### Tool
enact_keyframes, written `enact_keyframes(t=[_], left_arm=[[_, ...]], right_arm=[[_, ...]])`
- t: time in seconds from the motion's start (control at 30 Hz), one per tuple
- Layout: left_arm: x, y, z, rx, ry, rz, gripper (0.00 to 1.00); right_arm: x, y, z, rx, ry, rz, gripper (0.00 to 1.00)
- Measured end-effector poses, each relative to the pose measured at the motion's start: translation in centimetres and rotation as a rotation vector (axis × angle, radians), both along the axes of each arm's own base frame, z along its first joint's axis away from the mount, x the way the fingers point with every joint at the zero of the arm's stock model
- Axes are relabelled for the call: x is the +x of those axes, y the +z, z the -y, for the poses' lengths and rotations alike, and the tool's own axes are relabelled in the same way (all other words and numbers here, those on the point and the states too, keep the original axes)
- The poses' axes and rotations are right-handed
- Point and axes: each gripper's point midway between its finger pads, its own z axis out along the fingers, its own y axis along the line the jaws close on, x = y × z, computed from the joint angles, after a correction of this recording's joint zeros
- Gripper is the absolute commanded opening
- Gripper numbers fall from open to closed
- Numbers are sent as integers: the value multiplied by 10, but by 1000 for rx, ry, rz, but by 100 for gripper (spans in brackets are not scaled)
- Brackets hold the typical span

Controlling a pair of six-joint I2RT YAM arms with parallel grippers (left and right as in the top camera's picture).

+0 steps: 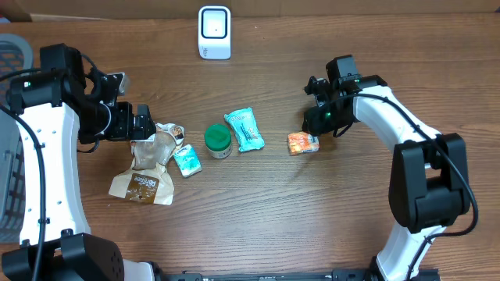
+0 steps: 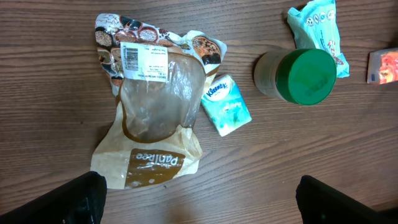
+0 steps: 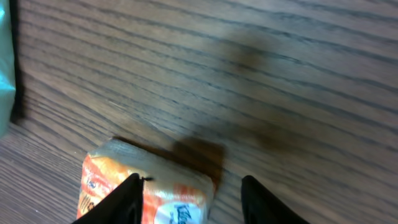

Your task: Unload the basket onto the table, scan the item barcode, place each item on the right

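Observation:
A white barcode scanner (image 1: 214, 31) stands at the table's far edge. A small orange tissue pack (image 1: 301, 143) lies on the wood. My right gripper (image 1: 314, 125) hovers right over it. In the right wrist view the right gripper (image 3: 189, 182) is open. The orange pack (image 3: 163, 190) lies against the left finger (image 3: 124, 202), and a gap of bare wood separates it from the other finger. My left gripper (image 1: 147, 122) is wide open above the table by a brown bread bag (image 2: 149, 118). The bag's white barcode label (image 2: 144, 60) faces up.
A teal Kleenex pack (image 2: 227, 104), a green-lidded jar (image 2: 298, 76) and a teal snack packet (image 1: 244, 129) lie in a row between the two arms. A grey basket (image 1: 12, 55) sits at the left edge.

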Motion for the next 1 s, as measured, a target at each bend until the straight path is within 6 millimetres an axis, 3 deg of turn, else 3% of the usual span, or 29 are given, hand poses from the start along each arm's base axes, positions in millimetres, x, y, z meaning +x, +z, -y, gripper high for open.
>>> enact_keyframes(t=[0.07,0.13,0.3,0.53,0.77,0.9,1.0], left_arm=[[0,0,0,0,0,0,99],[0,0,0,0,0,0,100],[0,0,0,0,0,0,100],[0,0,0,0,0,0,100],[0,0,0,0,0,0,100],[0,0,0,0,0,0,100],[0,0,0,0,0,0,99]], right_arm=[[-2,-4,-1,6,15,-11,33],[-3,-9,-3,12,22,-26,20],[-10,-16,-4,23,-7,-74,4],[-31,-17,-1,23,-180,-211,4],[-37,-17,-2,43,-643,-363,4],[-29,-15,-9,92,-755,-379,14],[-31,-13,-13,111,-722,-390,20]])
